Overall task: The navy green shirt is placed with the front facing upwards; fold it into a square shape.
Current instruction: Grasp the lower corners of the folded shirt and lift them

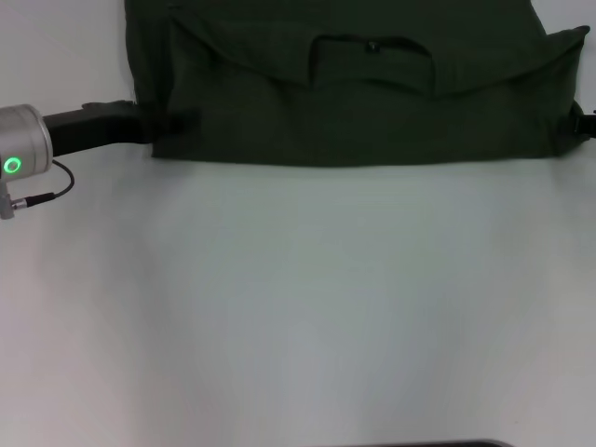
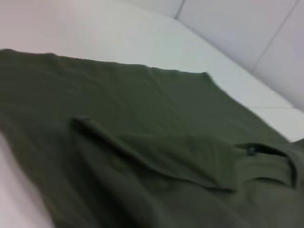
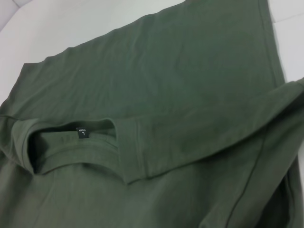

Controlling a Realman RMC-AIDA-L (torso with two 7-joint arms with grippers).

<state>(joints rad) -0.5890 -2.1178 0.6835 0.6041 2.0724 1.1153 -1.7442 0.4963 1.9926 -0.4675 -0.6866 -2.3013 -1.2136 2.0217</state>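
Navy green shirt (image 1: 354, 102): matte cotton knit, folded into a broad rectangle, ribbed round collar; black neck label (image 3: 82, 132) reads "L". Left gripper (image 1: 154, 126) at shirt's left edge, right gripper (image 1: 585, 123) at right edge; finger state of both cannot be told

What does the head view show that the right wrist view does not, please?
Only the head view shows the left arm reaching the navy green shirt's near left corner, a dark part of the right arm at its right edge, and the bare white table in front. Both claws are partly visible there. Only the right wrist view shows the black neck label printed with an L, and the seam stitching. Both show the folded shirt with its collar facing up.
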